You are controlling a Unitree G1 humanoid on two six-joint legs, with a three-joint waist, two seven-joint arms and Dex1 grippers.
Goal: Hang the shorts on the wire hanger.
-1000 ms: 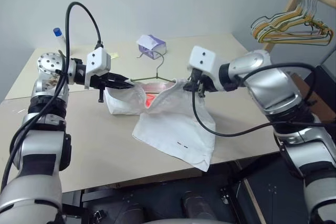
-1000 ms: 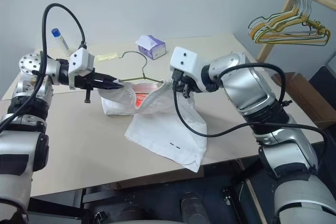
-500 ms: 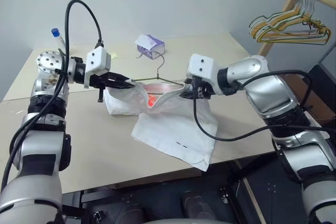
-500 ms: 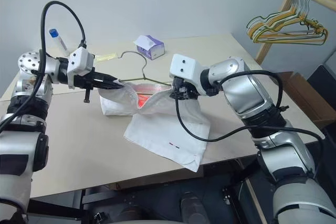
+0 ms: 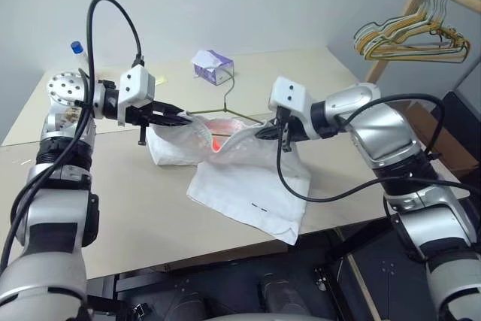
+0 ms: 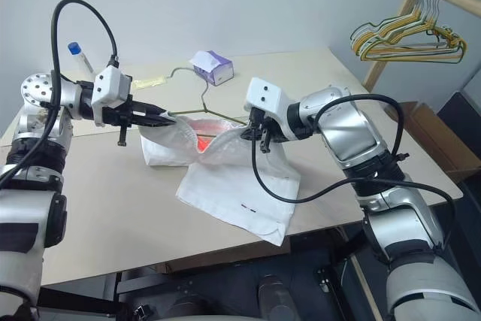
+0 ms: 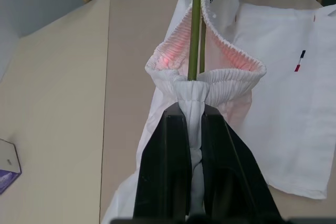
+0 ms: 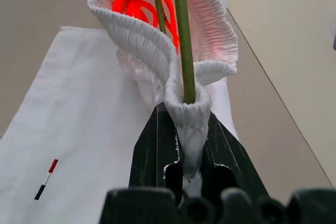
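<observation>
White cloth shorts (image 5: 240,178) on beige table (image 5: 135,208). Left gripper (image 7: 193,109) and right gripper (image 8: 188,109) each pinch gathered waistband, stretching it so thin olive-green wire hanger (image 5: 225,99) sits inside.

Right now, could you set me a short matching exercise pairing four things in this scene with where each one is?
Things:
1. shorts
2. wire hanger
3. tissue box
4. bunched hangers

Places:
A. on the wooden rack beside the table
B. far part of the table, behind the hook
C. waistband pinched at each end by the left gripper and right gripper
D. running through the waistband opening

Pairs: 1-C, 2-D, 3-B, 4-A
</observation>
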